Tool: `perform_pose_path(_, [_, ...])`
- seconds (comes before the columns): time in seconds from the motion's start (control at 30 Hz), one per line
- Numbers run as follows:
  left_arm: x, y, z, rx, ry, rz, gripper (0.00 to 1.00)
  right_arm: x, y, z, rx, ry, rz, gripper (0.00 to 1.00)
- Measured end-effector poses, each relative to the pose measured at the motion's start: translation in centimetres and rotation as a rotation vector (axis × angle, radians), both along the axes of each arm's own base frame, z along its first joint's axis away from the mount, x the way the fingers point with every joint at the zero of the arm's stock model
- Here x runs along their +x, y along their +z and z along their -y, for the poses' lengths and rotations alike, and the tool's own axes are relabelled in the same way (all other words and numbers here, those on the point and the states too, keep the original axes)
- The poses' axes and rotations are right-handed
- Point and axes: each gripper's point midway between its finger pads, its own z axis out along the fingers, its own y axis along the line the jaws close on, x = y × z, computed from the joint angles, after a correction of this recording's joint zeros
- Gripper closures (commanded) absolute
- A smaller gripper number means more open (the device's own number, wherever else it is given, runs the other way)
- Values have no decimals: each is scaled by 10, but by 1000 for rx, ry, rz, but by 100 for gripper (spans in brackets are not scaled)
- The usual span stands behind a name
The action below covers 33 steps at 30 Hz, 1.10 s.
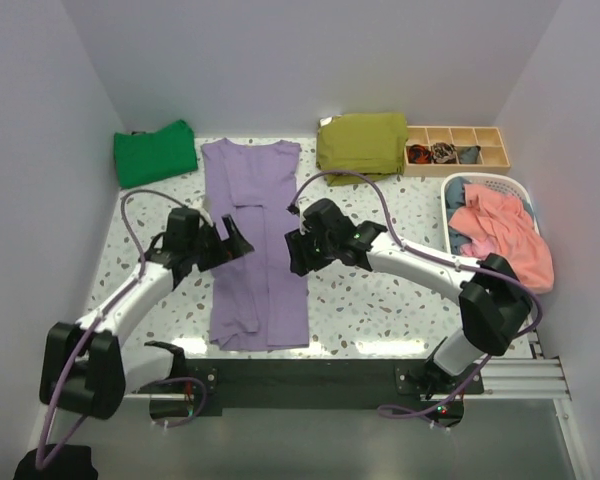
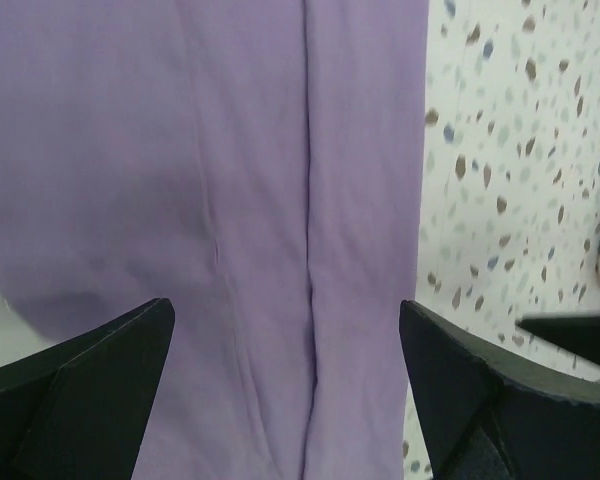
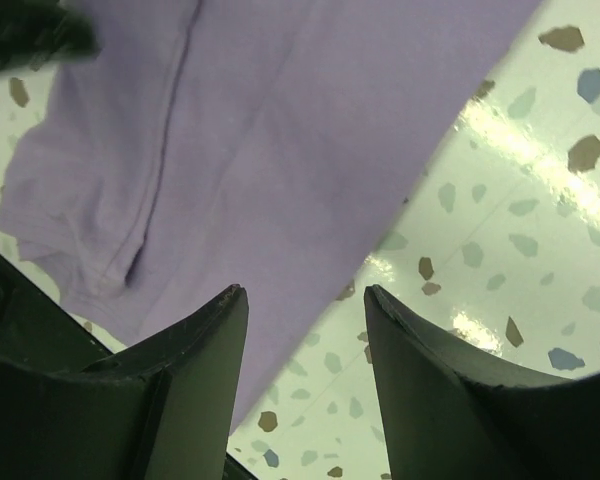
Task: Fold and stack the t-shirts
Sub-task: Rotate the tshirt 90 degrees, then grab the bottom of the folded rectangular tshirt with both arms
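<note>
1. Shows the lavender t-shirt (image 1: 255, 245) lying lengthwise at mid-counter, its sides folded inward into a long strip, the wider end toward the back wall.
2. Looks plain and soft, with a folded edge running down the middle and a stitched hem in the right wrist view.
3. Finds the left claw (image 1: 232, 240) spread wide above the strip's left side, holding nothing.
4. Finds the right claw (image 1: 294, 252) at the strip's right edge, parted more narrowly, nothing between its fingers.
5. Places a folded green t-shirt (image 1: 156, 152) at the back left corner and a folded olive garment (image 1: 361, 143) at back centre.
6. Adds a divided wooden tray (image 1: 458, 150) and a white basket (image 1: 490, 184) of pink cloth (image 1: 505, 235) at the right.
7. Sets everything on a glossy white speckled counter (image 1: 380, 300) between pale, bare walls (image 1: 310, 60).
</note>
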Motion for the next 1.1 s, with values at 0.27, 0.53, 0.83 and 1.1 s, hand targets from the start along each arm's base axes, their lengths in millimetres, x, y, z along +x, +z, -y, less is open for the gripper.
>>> perform_pose_path(0.27, [-81, 9, 2, -79, 20, -19, 0, -6, -24, 14, -13, -76, -74, 46])
perform_pose_path(0.53, [-128, -37, 6, -184, 47, -141, 0, -30, -54, 26, -34, -85, -176, 46])
perform_pose_path(0.83, [-161, -64, -10, -29, 103, -320, 0, -32, -56, 28, -35, -91, -182, 46])
perform_pose_path(1.1, [-193, -75, -7, 131, 89, -436, 0, -48, -59, 43, -34, -108, -202, 45])
